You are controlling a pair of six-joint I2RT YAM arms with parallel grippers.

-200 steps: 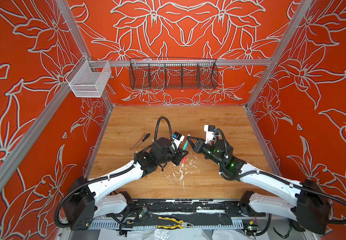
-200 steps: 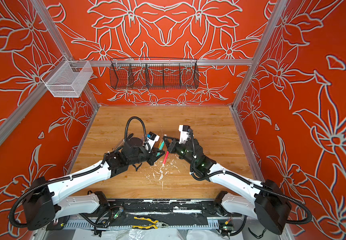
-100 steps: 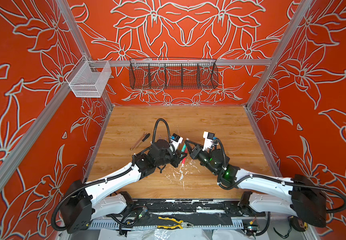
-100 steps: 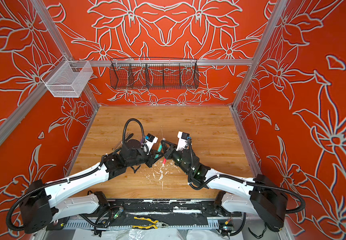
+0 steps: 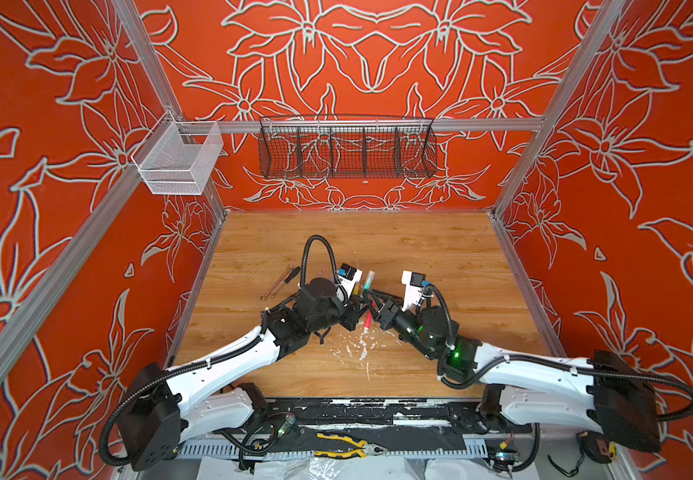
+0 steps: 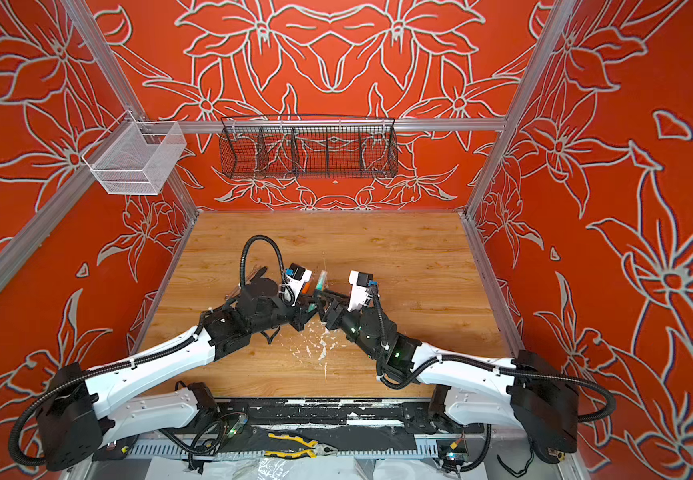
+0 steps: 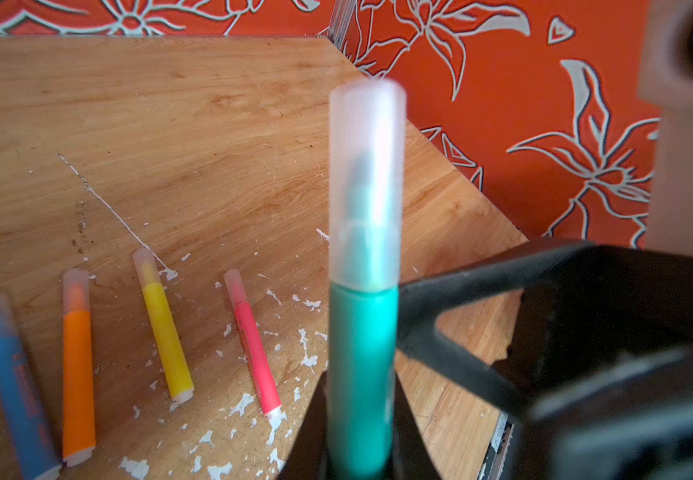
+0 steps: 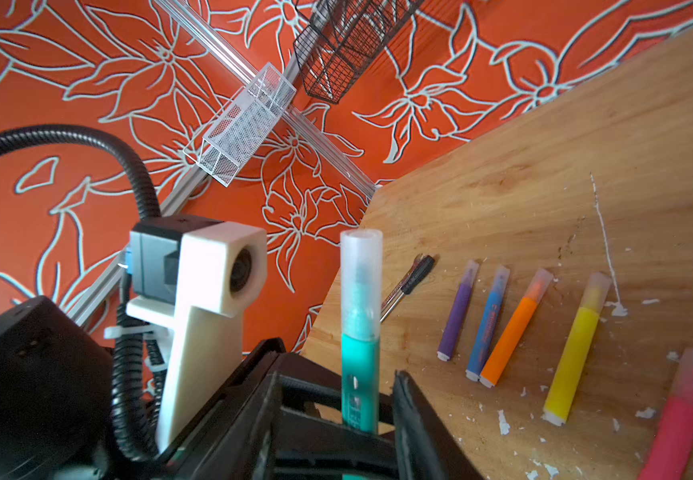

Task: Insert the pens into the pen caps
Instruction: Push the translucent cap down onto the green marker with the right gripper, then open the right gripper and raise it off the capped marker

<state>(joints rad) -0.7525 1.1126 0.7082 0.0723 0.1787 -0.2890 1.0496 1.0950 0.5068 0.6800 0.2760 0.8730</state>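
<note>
A green pen [image 7: 361, 374] stands up from my left gripper [image 7: 359, 415], which is shut on its barrel. A translucent pen cap [image 7: 365, 178] sits over its tip. My right gripper [image 8: 334, 374] is open, its jaws standing either side of the same green pen [image 8: 360, 374] without touching it. In both top views the two grippers meet at mid-table around this green pen [image 5: 367, 284] [image 6: 319, 282]. Capped purple [image 8: 457, 320], blue [image 8: 486, 324], orange [image 8: 511, 336], yellow [image 8: 575, 349] and pink-red [image 8: 677, 428] pens lie side by side on the wood.
A small wrench and a screwdriver [image 5: 280, 282] lie left of the grippers. White paint flecks [image 5: 353, 349] dot the wood in front of them. A black wire basket [image 5: 346, 147] and a white mesh basket [image 5: 178, 160] hang on the walls. Yellow-handled pliers [image 5: 344, 444] lie below the table's front edge.
The right gripper, shut at the green pen's cap end before, has opened. The right gripper drew closer to the left one over the last second; the left gripper has kept its hold on the pen.
</note>
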